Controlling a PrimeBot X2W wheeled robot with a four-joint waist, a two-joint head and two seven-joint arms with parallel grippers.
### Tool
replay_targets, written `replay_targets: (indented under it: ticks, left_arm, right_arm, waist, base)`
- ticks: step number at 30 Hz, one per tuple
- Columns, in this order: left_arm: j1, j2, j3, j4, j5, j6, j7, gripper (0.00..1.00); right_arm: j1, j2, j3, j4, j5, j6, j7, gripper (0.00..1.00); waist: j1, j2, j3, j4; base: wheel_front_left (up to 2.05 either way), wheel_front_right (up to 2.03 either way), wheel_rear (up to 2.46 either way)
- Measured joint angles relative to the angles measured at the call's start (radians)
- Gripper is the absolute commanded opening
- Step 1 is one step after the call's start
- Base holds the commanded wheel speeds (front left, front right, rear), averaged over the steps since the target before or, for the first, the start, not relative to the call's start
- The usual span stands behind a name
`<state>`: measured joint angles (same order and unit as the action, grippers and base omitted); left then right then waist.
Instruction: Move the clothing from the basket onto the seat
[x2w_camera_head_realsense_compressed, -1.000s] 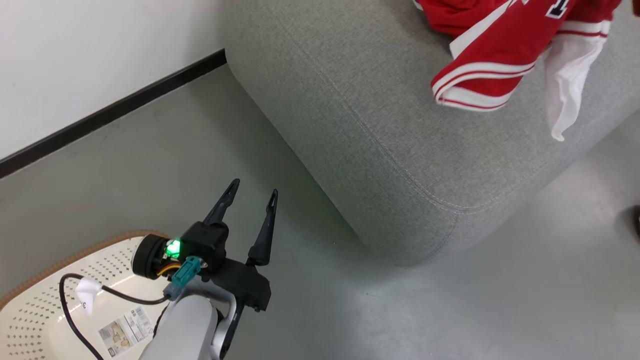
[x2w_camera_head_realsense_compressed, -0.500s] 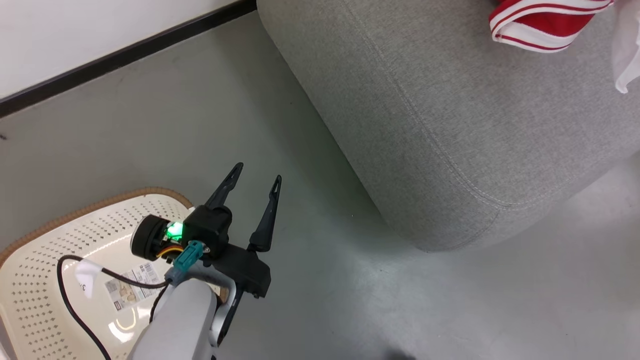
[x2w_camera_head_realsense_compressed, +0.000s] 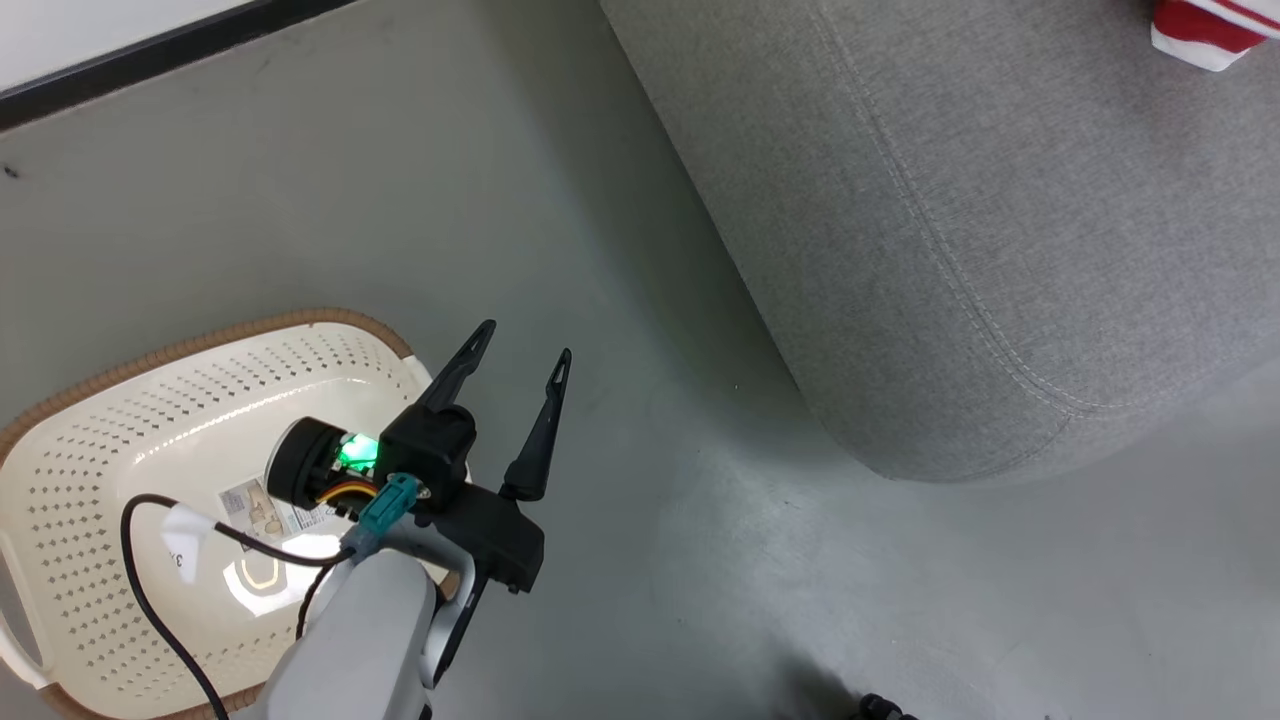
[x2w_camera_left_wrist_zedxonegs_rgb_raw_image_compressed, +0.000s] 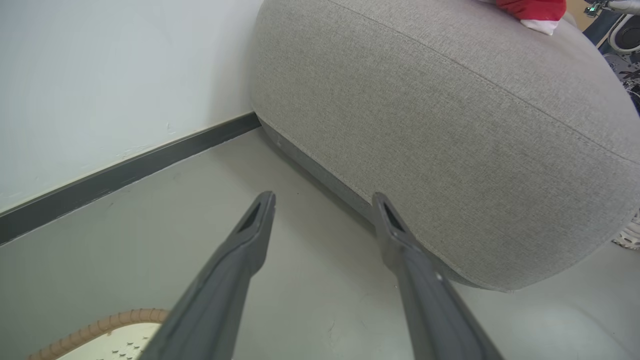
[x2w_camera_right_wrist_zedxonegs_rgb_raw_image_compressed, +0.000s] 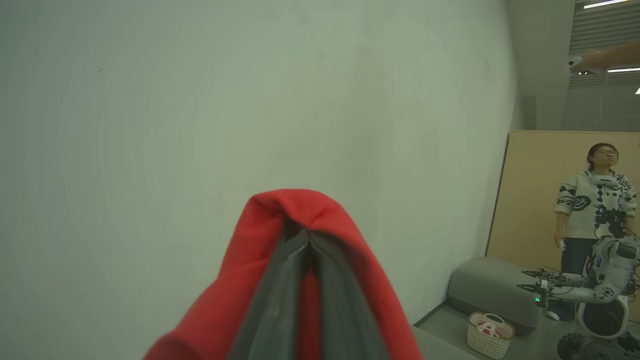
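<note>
- We see red clothing (x2w_camera_head_realsense_compressed: 1205, 25) lying on the seat (x2w_camera_head_realsense_compressed: 950, 200), at its far corner. The basket (x2w_camera_head_realsense_compressed: 100, 430) on the floor shows a bare bottom with a label (x2w_camera_head_realsense_compressed: 262, 508), so most seems done.
- Our right gripper (x2w_camera_right_wrist_zedxonegs_rgb_raw_image_compressed: 306, 232) is pressed together on a red piece (x2w_camera_right_wrist_zedxonegs_rgb_raw_image_compressed: 265, 235), raised before the wall (x2w_camera_right_wrist_zedxonegs_rgb_raw_image_compressed: 200, 100). This one must yet reach the seat.
- Our left gripper (x2w_camera_head_realsense_compressed: 527, 340) is spread, holding nothing, above the basket's edge.
- Far off stand a person (x2w_camera_right_wrist_zedxonegs_rgb_raw_image_compressed: 595, 200) and another robot (x2w_camera_right_wrist_zedxonegs_rgb_raw_image_compressed: 605, 270); we judge nothing blocks the way.
</note>
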<state>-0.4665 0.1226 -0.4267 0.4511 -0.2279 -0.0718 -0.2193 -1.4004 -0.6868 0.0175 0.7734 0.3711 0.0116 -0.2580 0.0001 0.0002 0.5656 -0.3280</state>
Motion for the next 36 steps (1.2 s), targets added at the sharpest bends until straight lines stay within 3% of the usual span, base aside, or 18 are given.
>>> replay_targets:
  ticks: [15,17,20,23,36]
  left_arm:
    - [-0.029,0.018,-0.005,-0.004,0.010,-0.008,0.026,1.00]
    - [-0.030,0.019,-0.006,-0.004,0.010,-0.008,0.029,1.00]
    - [-0.040,0.018,-0.012,-0.005,0.011,-0.009,0.033,1.00]
    - [-0.044,0.014,-0.025,-0.006,0.020,-0.009,0.040,1.00]
    - [-0.082,-0.002,-0.021,0.005,0.019,-0.009,0.031,1.00]
  right_arm:
    - [0.036,0.103,0.005,0.138,0.058,0.000,0.010,0.00]
    - [0.033,0.116,0.000,0.143,0.064,-0.012,0.010,0.00]
    - [0.014,0.117,-0.009,0.152,0.060,-0.057,0.009,0.00]
    - [-0.006,0.120,-0.017,0.180,0.065,-0.058,0.009,0.00]
    - [-0.014,0.236,0.035,0.269,0.079,0.007,0.019,0.00]
  waist:
    - [0.0000,0.0000,0.096,0.035]
    - [0.0000,0.0000,0.110,0.041]
    - [0.0001,0.0000,0.132,0.049]
    - [-0.0001,0.0000,0.152,0.059]
    - [0.0000,0.0000,0.219,0.131]
  base:
    - [0.00,0.00,0.00]
    - [0.00,0.00,0.00]
    - [0.00,0.00,0.00]
    - [0.00,0.00,0.00]
    - [0.00,0.00,0.00]
